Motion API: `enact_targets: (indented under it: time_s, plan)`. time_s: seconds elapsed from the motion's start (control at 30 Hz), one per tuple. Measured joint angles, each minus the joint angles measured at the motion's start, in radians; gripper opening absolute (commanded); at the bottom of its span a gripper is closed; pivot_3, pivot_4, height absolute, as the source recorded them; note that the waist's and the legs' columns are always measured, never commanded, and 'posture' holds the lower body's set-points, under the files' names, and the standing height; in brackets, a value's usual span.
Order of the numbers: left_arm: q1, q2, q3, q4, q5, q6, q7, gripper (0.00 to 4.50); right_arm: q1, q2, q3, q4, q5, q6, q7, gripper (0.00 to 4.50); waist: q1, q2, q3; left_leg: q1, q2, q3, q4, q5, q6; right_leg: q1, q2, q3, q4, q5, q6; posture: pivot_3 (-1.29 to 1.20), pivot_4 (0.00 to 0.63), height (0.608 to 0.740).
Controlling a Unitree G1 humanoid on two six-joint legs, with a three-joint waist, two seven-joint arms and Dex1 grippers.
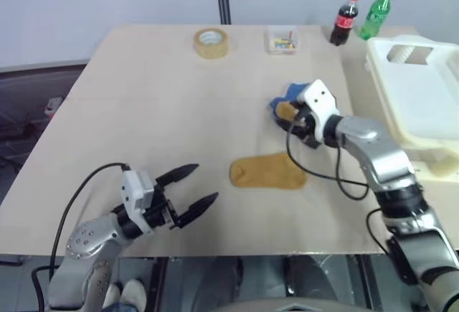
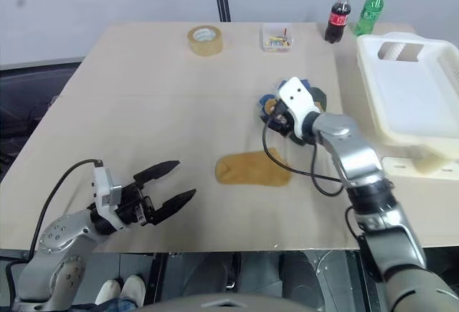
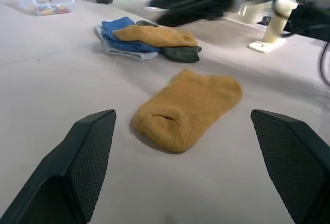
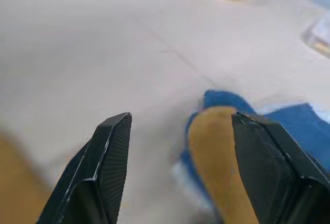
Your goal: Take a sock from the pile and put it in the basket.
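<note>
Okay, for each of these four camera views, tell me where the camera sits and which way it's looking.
Left eye view: head, looking down over table; both arms show.
Right eye view: same scene, other eye.
Left wrist view: along the open left claw at the yellow sock, the pile beyond.
Right wrist view: along the open right claw at the pile's blue sock.
Shared: both wrist views see the pile.

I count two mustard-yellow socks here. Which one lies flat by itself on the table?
The mustard-yellow fabric sock nearer the robot lies alone, flat on the tan table. The other mustard sock rests atop the blue and dark socks in the pile.
</note>
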Motion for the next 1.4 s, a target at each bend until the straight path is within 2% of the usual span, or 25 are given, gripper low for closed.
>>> enact_targets:
  time_s: [0.13,0.17,0.23,0.37,0.4,0.57,0.9,0.93,1.0,1.2,1.23,1.27,1.3,1.33,1.4]
  plan:
    - [-0.002,-0.002,-0.005,0.006,0.001,-0.003,0.001,4.5,-0.05,0.046,0.006,0.18,-0.045,-0.078,-0.042,3.18,0.004,0.0,0.0,-0.002,0.0,0.0,0.0,0.002,-0.003,-0.002,0.0,0.0,0.0,0.0,0.0,0.0,0.15,0.738]
    - [0.0,-0.002,-0.005,0.006,0.002,-0.005,0.002,4.5,-0.056,0.052,0.006,0.218,-0.056,-0.096,-0.049,2.95,0.003,0.0,0.0,-0.002,0.0,0.001,0.0,0.001,-0.002,-0.002,0.0,0.0,0.0,0.0,0.0,0.0,0.15,0.738]
    - [0.008,-0.002,-0.005,0.006,0.002,-0.008,0.006,4.5,-0.068,0.063,0.006,0.282,-0.074,-0.132,-0.063,2.31,0.001,0.0,0.0,-0.002,0.0,0.001,0.0,0.0,0.0,-0.002,0.0,0.001,0.001,0.0,0.0,0.0,0.15,0.738]
    - [0.022,-0.004,-0.005,0.006,0.003,-0.009,0.014,4.5,-0.081,0.072,0.005,0.314,-0.09,-0.168,-0.067,0.36,-0.002,0.001,0.0,-0.001,0.0,0.001,0.0,0.0,0.0,-0.002,0.001,0.001,0.001,0.0,0.0,0.0,0.15,0.738]
    - [0.023,-0.004,-0.005,0.006,0.003,-0.01,0.016,4.5,-0.083,0.072,0.005,0.314,-0.095,-0.175,-0.066,0.01,-0.003,0.001,0.0,-0.001,0.0,0.001,0.0,0.0,0.0,-0.002,0.001,0.001,0.001,0.0,0.0,0.0,0.15,0.738]
    - [0.031,-0.008,-0.005,0.006,0.003,-0.012,0.02,4.5,-0.082,0.073,0.005,0.288,-0.102,-0.178,-0.05,0.01,-0.013,0.001,0.0,-0.001,0.0,0.001,0.0,0.0,0.0,-0.002,0.001,0.001,0.001,0.0,0.0,0.0,0.15,0.738]
    - [0.028,-0.012,-0.014,0.006,0.013,-0.013,0.021,4.5,-0.036,0.091,0.018,0.106,-0.077,-0.111,0.019,0.01,-0.02,0.001,0.0,-0.001,0.001,0.001,0.0,0.0,0.0,-0.002,0.001,0.001,0.002,0.0,0.0,0.0,0.15,0.738]
    - [0.028,-0.013,-0.015,0.006,0.014,-0.013,0.021,4.5,-0.033,0.091,0.026,0.104,-0.077,-0.11,0.024,0.69,-0.02,0.001,0.0,-0.001,0.001,0.001,0.0,0.0,0.0,-0.002,0.001,0.001,0.002,0.0,0.0,0.0,0.15,0.738]
    - [0.028,-0.013,-0.015,0.006,0.014,-0.013,0.021,4.5,-0.025,0.09,0.037,0.105,-0.079,-0.105,0.032,1.37,-0.02,0.001,0.0,-0.001,0.0,0.001,0.0,0.0,0.0,-0.002,0.0,0.001,0.002,0.0,0.0,0.0,0.15,0.738]
    - [0.029,-0.013,-0.015,0.006,0.014,-0.013,0.024,4.5,-0.025,0.089,0.036,0.117,-0.084,-0.096,0.019,4.21,-0.02,0.001,0.0,-0.001,0.0,0.001,0.0,0.0,0.0,-0.002,0.0,0.001,0.002,0.0,0.0,0.0,0.15,0.738]
    - [0.029,-0.013,-0.015,0.006,0.014,-0.013,0.025,4.5,-0.025,0.09,0.036,0.124,-0.085,-0.096,0.019,4.44,-0.02,0.001,0.0,-0.001,0.0,0.001,0.0,0.0,0.0,-0.002,0.0,0.001,0.002,0.0,0.0,0.0,0.15,0.738]
    - [0.03,-0.013,-0.015,0.006,0.014,-0.013,0.026,4.5,-0.024,0.09,0.036,0.132,-0.086,-0.096,0.018,4.21,-0.02,0.001,0.0,-0.001,0.0,0.001,0.0,0.0,0.0,-0.002,0.0,0.001,0.002,0.0,0.0,0.0,0.15,0.738]
    - [0.03,-0.013,-0.015,0.006,0.014,-0.013,0.027,4.5,-0.022,0.091,0.036,0.138,-0.087,-0.096,0.018,4.17,-0.02,0.001,0.0,-0.001,0.0,0.001,0.0,0.0,0.0,-0.002,0.0,0.001,0.002,0.0,0.0,0.0,0.15,0.738]
    - [0.03,-0.013,-0.015,0.006,0.015,-0.013,0.028,4.5,-0.019,0.093,0.036,0.14,-0.088,-0.096,0.018,3.86,-0.02,0.001,0.0,-0.001,0.0,0.001,0.0,0.0,0.0,-0.002,0.0,0.001,0.002,0.0,0.0,0.0,0.15,0.738]
    - [0.03,-0.013,-0.015,0.006,0.015,-0.013,0.029,4.5,-0.016,0.095,0.037,0.145,-0.09,-0.096,0.018,3.86,-0.02,0.001,0.0,-0.001,0.0,0.001,0.0,0.0,0.0,-0.002,0.0,0.001,0.002,0.0,0.0,0.0,0.15,0.738]
